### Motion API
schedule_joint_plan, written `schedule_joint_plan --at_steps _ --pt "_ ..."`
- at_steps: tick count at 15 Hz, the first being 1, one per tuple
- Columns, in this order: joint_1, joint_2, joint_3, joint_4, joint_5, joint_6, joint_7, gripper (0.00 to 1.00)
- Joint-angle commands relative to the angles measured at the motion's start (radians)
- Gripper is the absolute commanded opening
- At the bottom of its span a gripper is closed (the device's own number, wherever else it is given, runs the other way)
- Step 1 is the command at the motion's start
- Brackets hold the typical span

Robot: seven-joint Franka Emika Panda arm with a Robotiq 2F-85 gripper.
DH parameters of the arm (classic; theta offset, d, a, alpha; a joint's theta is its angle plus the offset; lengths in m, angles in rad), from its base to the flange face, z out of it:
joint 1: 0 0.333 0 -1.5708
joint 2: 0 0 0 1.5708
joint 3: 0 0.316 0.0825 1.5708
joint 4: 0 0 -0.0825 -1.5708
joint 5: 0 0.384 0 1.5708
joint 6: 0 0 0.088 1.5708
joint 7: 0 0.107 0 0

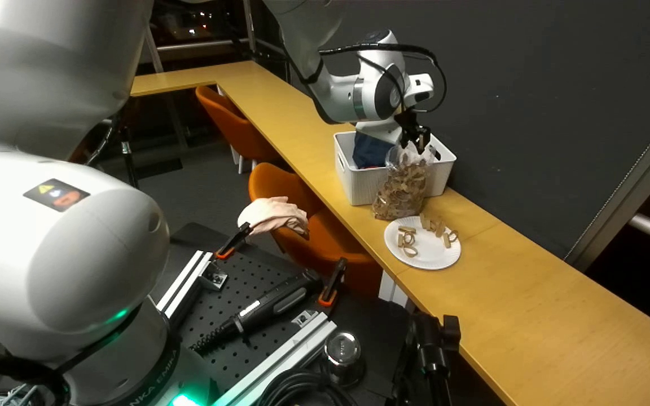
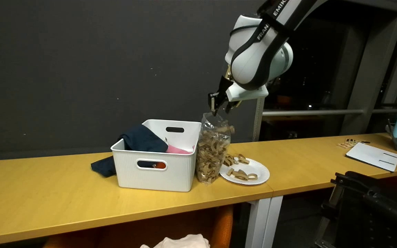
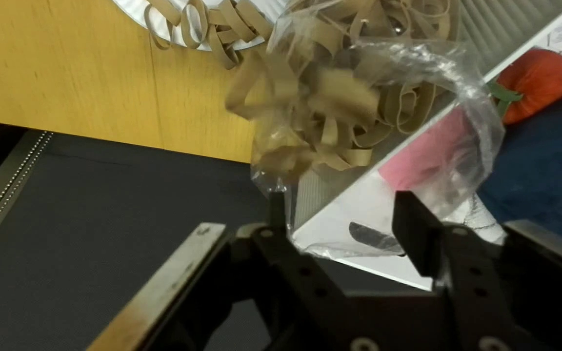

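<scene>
While its crumpled mouth is being overhung by the pincer point(image 3: 340, 207), a clear plastic bag point(image 2: 213, 150) of tan loops point(image 2: 207, 165) is being supported on the wooden tabletop point(image 2: 57, 193), between a white bin point(image 2: 153, 179) and a paper plate point(image 2: 262, 174). Its long axis is being shown nearly upright, with the open end being pointed up toward the pincer. The fingers point(image 3: 410, 229) are being held well apart, and nothing is being seen gripped between them in the wrist view. Work at the bag's opening is being judged the step in hand; whether loops are being released or reached for cannot be told. For a next move, clearance from the thin film is seemingly being called for, as it could be snagged by either finger. More loops point(image 2: 240, 175) are being carried by the plate, some being seen overhanging its rim. Navy cloth point(image 2: 143, 139), pink cloth point(image 2: 177, 150) and an orange-red object point(image 3: 539, 83) are being held in the bin.
</scene>
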Motion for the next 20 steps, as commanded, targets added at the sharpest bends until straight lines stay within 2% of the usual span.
schedule_joint_plan --at_steps 1,2,3,7,13,17,19,20 --pt "-0.016 -0.011 0.009 0.01 0.006 0.025 -0.014 0.92" --pt "-0.016 -0.001 0.006 0.02 0.007 0.021 -0.009 0.98" --pt "-0.015 0.002 0.003 0.021 0.007 0.019 -0.008 1.0" --pt "0.02 -0.044 -0.05 -0.029 -0.004 -0.02 0.015 1.0" --pt "0.049 -0.154 -0.175 -0.217 -0.029 -0.028 0.02 1.0" --pt "0.006 -0.146 -0.214 -0.293 -0.035 -0.045 -0.002 1.0" --pt "-0.047 -0.112 -0.194 -0.279 -0.026 -0.065 -0.023 1.0" --pt "-0.104 -0.11 -0.142 -0.268 -0.019 -0.074 -0.071 1.0"
